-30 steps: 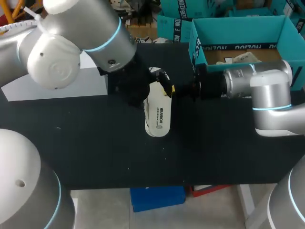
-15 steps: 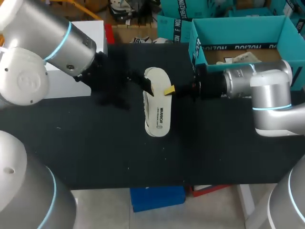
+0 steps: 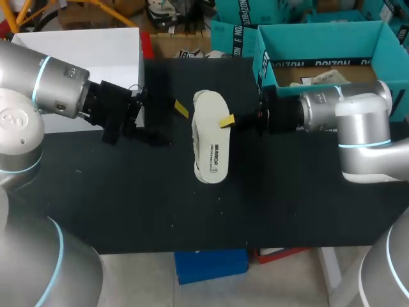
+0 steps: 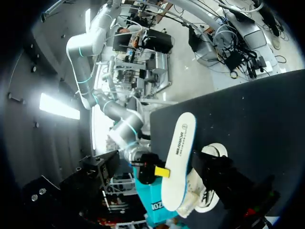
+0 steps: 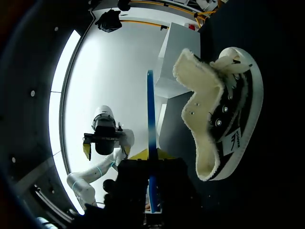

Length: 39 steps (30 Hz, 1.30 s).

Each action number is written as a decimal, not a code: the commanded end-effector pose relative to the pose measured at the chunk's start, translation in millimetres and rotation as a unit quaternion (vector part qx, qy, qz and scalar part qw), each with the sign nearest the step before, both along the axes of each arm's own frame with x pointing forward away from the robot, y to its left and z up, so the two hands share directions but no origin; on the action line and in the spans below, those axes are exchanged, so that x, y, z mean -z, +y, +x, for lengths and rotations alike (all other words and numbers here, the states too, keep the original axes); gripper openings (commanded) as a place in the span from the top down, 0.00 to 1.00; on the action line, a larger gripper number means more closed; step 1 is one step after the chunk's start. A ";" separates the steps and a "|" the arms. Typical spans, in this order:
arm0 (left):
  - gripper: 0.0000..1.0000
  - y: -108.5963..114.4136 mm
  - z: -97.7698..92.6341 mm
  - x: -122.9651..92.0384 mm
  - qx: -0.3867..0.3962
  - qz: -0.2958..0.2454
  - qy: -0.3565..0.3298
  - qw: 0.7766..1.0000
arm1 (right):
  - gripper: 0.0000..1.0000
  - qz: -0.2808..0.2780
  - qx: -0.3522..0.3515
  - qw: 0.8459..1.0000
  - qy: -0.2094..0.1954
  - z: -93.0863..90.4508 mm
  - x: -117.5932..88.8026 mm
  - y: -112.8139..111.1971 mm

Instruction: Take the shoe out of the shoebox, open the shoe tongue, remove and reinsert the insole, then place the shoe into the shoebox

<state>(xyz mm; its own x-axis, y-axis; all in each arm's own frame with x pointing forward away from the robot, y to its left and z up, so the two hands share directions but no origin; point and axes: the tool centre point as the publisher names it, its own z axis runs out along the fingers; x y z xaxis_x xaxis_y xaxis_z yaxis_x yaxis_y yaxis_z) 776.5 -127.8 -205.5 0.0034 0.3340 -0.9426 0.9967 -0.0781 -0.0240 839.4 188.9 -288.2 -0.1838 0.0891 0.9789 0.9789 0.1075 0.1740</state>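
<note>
A white insole (image 3: 211, 144) hovers flat over the black table, its printed face up, with my right gripper (image 3: 229, 121) shut on its edge. From the right wrist view the insole (image 5: 150, 138) is a thin blue strip between my fingers. Under it the black-and-white shoe (image 5: 224, 109) stands upright, tongue pulled open. In the left wrist view the shoe (image 4: 206, 202) peeks out under the insole (image 4: 180, 162). My left gripper (image 3: 169, 121) stands open and empty, left of the shoe and apart from it. The teal shoebox (image 3: 268, 64) sits at the back right.
A white box (image 3: 96, 45) stands at the table's back left, behind my left arm. Crumpled paper (image 3: 319, 80) lies inside the shoebox. A teal lid (image 3: 233, 38) leans behind the box.
My left arm has drawn back to the left, away from the shoe, its gripper open. The right gripper and the insole have stayed put.
</note>
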 end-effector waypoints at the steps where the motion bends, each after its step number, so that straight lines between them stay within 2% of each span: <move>1: 0.00 -2.8 9.0 9.4 0.009 -0.322 0.039 0.946 | 1.00 -0.001 0.000 1.000 0.000 0.5 -0.1 1.1; 3: 0.00 -5.0 8.5 9.7 0.008 -0.313 0.039 0.949 | 1.00 -0.001 0.000 1.000 0.000 0.5 -0.1 1.1; 5: 0.00 -7.0 8.0 10.4 -0.010 -0.277 0.043 0.960 | 1.00 -0.001 0.000 1.000 0.000 0.5 -0.1 1.1; 21: 0.00 -7.0 8.0 10.4 -0.010 -0.277 0.043 0.960 | 1.00 -0.001 0.000 1.000 0.000 0.5 -0.1 1.1; 24: 0.00 -14.2 1.6 18.2 -0.013 -0.241 0.045 0.969 | 1.00 -0.001 0.000 1.000 0.000 0.5 -0.1 1.1; 28: 0.00 -13.7 -0.9 32.3 -0.039 -0.219 0.044 0.974 | 1.00 -0.001 0.000 1.000 0.000 0.5 -0.1 1.1; 39: 0.00 -5.4 7.8 50.3 -0.110 -0.189 0.010 0.976 | 1.00 -0.001 0.000 1.000 0.000 0.5 -0.1 1.1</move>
<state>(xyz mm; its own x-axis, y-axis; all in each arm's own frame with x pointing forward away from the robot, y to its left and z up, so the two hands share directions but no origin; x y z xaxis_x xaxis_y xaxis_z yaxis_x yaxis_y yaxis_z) 791.0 -132.0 -257.7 -0.0545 -0.0596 -0.9967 0.9962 0.0651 -0.0583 839.4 188.9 -288.2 -0.1838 0.0891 0.9789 0.9788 0.1075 0.1740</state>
